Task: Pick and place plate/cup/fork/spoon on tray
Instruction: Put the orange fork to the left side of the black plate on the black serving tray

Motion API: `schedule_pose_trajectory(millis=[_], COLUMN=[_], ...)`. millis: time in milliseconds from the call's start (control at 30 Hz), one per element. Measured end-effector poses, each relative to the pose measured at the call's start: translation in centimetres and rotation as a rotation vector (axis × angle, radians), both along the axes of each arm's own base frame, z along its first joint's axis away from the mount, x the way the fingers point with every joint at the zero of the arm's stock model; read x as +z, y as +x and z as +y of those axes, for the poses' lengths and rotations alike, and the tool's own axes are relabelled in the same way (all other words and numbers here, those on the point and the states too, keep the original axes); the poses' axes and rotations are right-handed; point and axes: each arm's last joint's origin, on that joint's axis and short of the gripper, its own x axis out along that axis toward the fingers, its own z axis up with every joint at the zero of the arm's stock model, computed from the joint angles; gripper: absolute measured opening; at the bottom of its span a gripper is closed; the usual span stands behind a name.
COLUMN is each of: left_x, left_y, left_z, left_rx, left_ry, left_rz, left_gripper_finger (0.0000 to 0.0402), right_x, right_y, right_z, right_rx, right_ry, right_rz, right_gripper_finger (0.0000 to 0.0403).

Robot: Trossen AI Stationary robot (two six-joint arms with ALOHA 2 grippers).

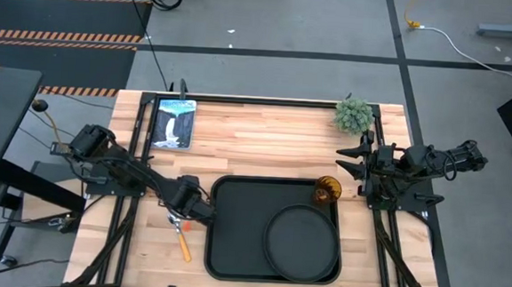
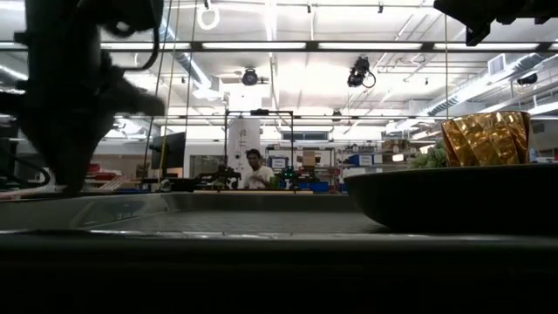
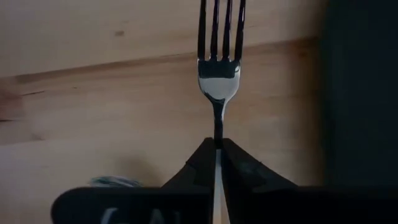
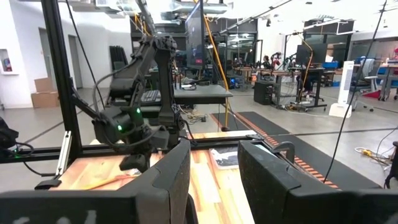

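Note:
My left gripper [image 1: 183, 208] is by the left rim of the black tray [image 1: 232, 249] and is shut on the fork [image 3: 219, 74]. The fork's tines reach sideways from the fingertips over the wood. An orange-handled utensil [image 1: 184, 244], probably the spoon, lies on the table beside the tray, its far end under my gripper. The round black plate [image 1: 302, 240] rests flat in the tray's right half. The amber cup [image 1: 327, 191] stands upright in the tray's far right corner. My right gripper [image 1: 348, 162] is open and empty at the table's right side, beyond the cup. My left gripper pinches the fork's thin metal neck [image 3: 217, 127], just behind the tines, between its two fingertips. The fingers point down onto the fork, and the handle runs toward the table's near side. The tines point toward the table's far side, square to the fingers. Whether the fork is clear of the table I cannot tell.
A small green plant [image 1: 354, 114] stands at the table's far right corner. A flat picture panel [image 1: 173, 122] lies at the far left. The tray's left half is bare. A person [image 2: 255, 170] sits far off in the room behind the table.

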Motion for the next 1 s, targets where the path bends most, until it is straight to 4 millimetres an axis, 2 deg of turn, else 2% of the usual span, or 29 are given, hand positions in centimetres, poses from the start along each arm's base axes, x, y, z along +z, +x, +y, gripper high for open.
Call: schedule_pose_trajectory(millis=[233,367,567,867,1000], left_x=[2.8,3.6,3.2,2.3,1.7], left_y=[2.0,3.2,6.6,12.9,14.9], left_z=[-0.7,-1.4,-3.1,-6.1,-7.0], left_rx=[-0.02,-0.033,-0.081,-0.184,-0.192], left_ry=[0.037,0.038,0.014,0.0,0.001], left_rz=[-0.143,-0.198,-0.271,-0.296,-0.299], left_gripper_finger=[0.0017,0.0017,0.0017,0.0016,0.0016], right_x=[0.0,0.0,0.0,0.0,0.0], right_y=[0.0,0.0,0.0,0.0,0.0], right_z=[0.0,0.0,0.0,0.0,0.0], right_rx=[0.0,0.0,0.0,0.0,0.001], right_ry=[0.0,0.0,-0.001,-0.002,-0.002], right_rz=[0.001,0.001,0.001,0.004,0.004], right_gripper_finger=[0.0142,0.0142,0.0142,0.0142,0.0142])
